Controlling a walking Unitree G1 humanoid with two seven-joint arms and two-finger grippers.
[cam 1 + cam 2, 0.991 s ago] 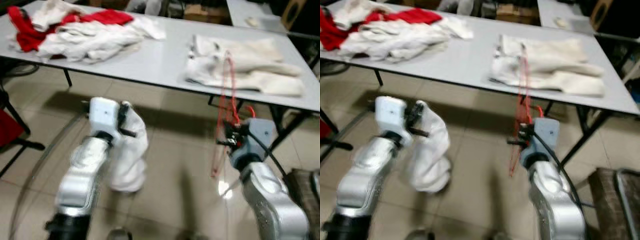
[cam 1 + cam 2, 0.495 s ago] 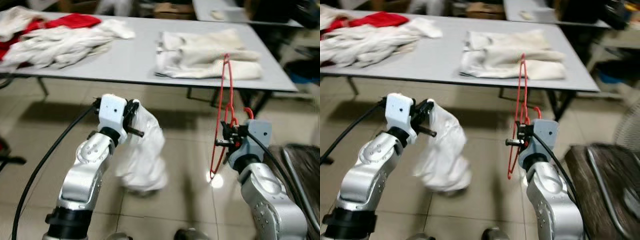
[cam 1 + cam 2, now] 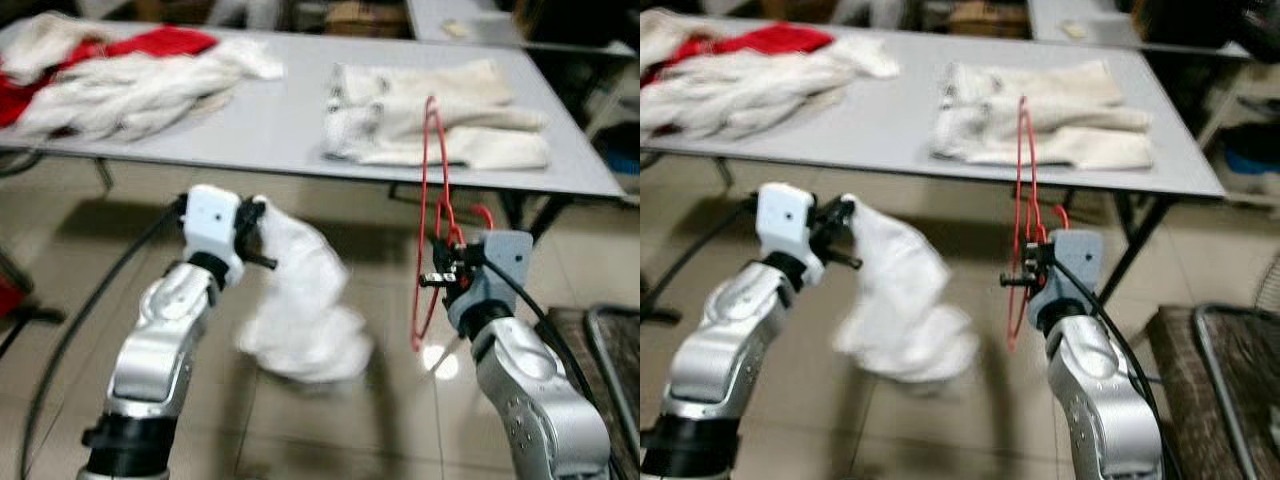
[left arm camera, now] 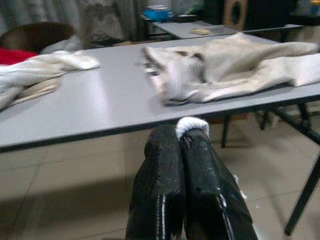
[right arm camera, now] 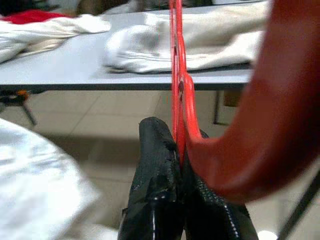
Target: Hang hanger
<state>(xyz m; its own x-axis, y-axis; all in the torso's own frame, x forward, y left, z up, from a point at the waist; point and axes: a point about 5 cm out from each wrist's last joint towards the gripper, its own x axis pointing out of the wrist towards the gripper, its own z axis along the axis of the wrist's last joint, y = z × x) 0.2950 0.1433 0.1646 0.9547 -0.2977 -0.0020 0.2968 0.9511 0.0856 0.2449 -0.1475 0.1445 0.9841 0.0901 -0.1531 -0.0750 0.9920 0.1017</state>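
Pale tiled floor [image 3: 330, 420] runs under a long grey table [image 3: 290, 120] that crosses the head views; on its left end lies a heap of white and red clothes [image 3: 120, 70], partly cut off by the frame edge, and toward the right a cream garment [image 3: 440, 120] lies flat; a second table [image 3: 1090, 25] stands behind, its far end cut off. Both head views are soft with blur, so fine detail is hard to make out. A thin red wire hanger [image 3: 432, 220] stands nearly upright in front of the table edge, held near its middle by the right gripper [image 3: 447, 280], its top reaching up across the cream garment; in the right wrist view the jaws are pressed together on the red wire [image 5: 176, 90], and a thick red curve close to the lens is too blurred to read. The left gripper [image 3: 255, 225] has its jaws clamped on a white garment [image 3: 305, 310] that hangs down above the floor, smeared; a tuft of white cloth [image 4: 191, 125] pokes out at the fingertips.
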